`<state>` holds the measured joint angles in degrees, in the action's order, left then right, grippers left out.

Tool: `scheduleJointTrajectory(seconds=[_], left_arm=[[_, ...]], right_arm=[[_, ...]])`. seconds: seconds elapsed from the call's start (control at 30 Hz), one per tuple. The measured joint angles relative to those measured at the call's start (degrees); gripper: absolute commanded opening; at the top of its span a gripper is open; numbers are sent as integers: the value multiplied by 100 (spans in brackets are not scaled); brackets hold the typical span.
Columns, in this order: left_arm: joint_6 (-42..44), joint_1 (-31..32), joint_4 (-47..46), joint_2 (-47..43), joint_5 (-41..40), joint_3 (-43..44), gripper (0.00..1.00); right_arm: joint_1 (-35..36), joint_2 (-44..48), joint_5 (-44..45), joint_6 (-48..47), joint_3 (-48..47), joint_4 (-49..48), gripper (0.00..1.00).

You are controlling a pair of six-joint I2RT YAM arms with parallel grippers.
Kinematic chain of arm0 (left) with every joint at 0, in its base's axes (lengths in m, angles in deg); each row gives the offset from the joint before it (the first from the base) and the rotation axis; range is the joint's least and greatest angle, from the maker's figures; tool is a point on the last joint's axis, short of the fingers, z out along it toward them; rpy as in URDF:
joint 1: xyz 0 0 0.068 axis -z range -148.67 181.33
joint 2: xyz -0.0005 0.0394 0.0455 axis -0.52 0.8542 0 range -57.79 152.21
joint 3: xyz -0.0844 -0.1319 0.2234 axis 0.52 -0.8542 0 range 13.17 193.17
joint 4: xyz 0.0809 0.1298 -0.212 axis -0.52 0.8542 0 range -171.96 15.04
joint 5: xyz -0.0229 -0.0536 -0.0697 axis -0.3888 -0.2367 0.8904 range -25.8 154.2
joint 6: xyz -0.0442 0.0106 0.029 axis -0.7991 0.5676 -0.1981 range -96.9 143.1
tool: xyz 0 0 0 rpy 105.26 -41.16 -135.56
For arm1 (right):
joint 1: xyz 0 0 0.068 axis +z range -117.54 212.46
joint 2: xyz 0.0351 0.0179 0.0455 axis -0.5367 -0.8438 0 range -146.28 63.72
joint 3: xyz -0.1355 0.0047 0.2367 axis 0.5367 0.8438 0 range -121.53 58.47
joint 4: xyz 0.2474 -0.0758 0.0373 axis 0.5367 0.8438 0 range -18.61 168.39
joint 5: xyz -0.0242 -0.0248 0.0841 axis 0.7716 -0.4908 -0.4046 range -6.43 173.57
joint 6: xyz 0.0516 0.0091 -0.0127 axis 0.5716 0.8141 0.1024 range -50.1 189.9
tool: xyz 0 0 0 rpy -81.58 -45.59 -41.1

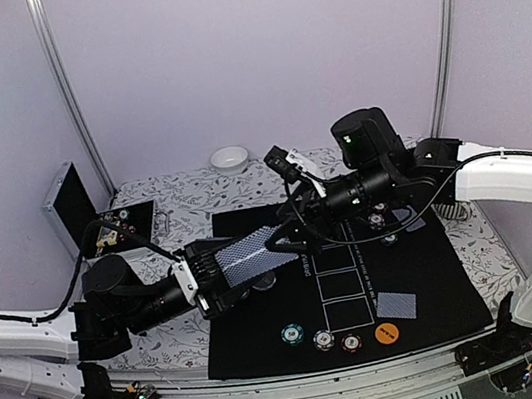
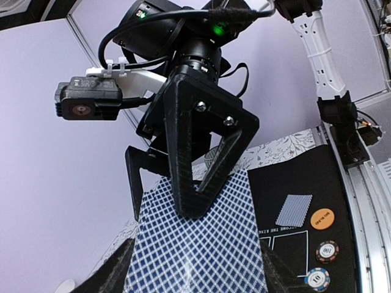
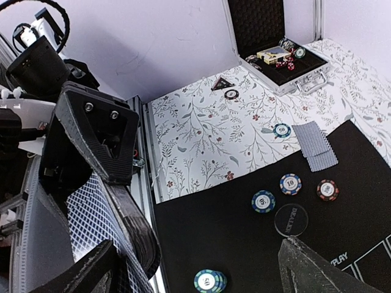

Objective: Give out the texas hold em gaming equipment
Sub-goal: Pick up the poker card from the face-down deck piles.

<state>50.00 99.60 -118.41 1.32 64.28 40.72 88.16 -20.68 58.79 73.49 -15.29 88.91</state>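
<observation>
My left gripper point(image 1: 220, 280) is shut on a deck of blue-backed playing cards point(image 1: 247, 256), held flat above the black mat's point(image 1: 440, 273) left edge; in the left wrist view the deck point(image 2: 201, 250) fills the space between its fingers. My right gripper point(image 1: 288, 240) is open at the deck's far end, one finger point(image 2: 190, 183) lying across the top card's back. Three chips point(image 1: 322, 338) and an orange disc point(image 1: 387, 334) line the mat's front edge. A single card point(image 1: 396, 304) lies beside them. More chips point(image 3: 264, 201) and a clear dealer button point(image 3: 291, 220) show in the right wrist view.
An open metal case point(image 1: 97, 221) holding more chips stands at the back left on the floral cloth. A white bowl point(image 1: 229, 159) sits at the back. Two cards point(image 3: 314, 144) and a chip point(image 3: 281, 130) lie near the mat's edge. A stack of green chips point(image 3: 210, 281) sits below my right gripper.
</observation>
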Motion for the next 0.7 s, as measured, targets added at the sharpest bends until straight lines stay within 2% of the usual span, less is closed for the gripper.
scheduleJointTrajectory(seconds=[0.17, 0.37, 0.4, 0.7], left_arm=[[11, 15, -22, -2, -120, -35, 58], [11, 26, -92, 0, -341, -35, 59], [11, 28, -96, 0, -385, -35, 58], [7, 37, -103, -2, -660, -85, 59]], right_arm=[[0, 4, -286, -70, -50, 170, 58], [0, 4, -807, -127, -164, 269, 9], [-7, 9, -901, -105, -175, 269, 4], [-354, 260, -1200, 63, -184, 376, 2]])
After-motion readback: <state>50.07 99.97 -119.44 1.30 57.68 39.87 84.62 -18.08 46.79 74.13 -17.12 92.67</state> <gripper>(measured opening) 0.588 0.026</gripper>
